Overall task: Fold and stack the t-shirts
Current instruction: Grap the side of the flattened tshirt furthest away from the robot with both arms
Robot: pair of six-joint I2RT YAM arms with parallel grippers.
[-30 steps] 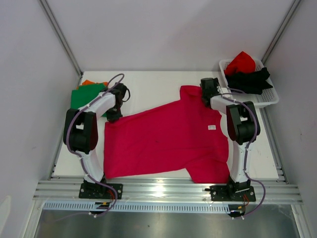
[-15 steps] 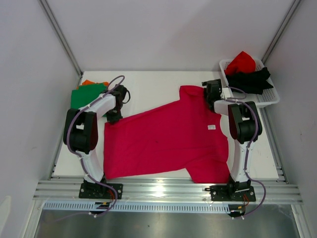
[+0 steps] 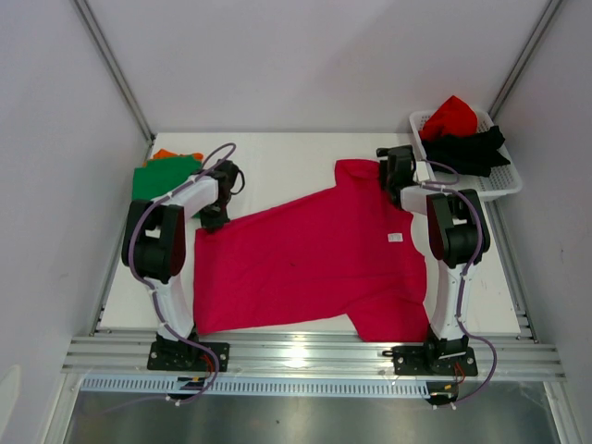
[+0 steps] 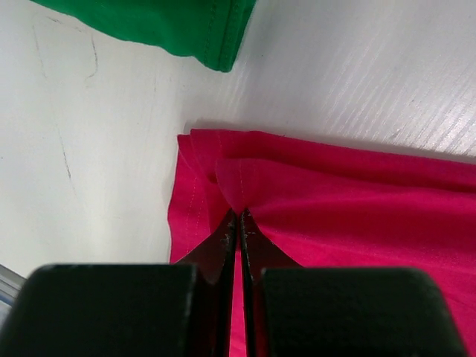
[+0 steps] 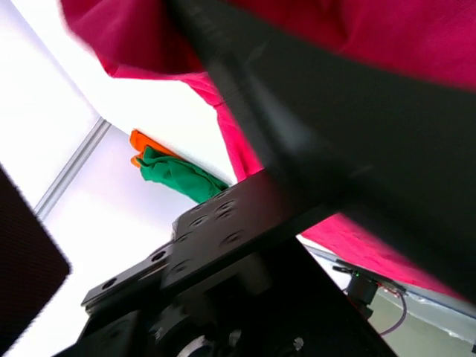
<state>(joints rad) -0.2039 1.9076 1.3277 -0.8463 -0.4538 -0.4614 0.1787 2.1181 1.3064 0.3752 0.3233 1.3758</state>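
Now, top view: pink t-shirt (image 3: 310, 259) flat mid-tabletop (image 3: 287, 157); right gripper (image 3: 400, 171) at far sleeve, jaws spread. Left wrist: left gripper (image 4: 239, 223) jaws pinching hem corner; hold your pinch firm, lift evenly. Right wrist: blurred; seat cloth deep before you close.
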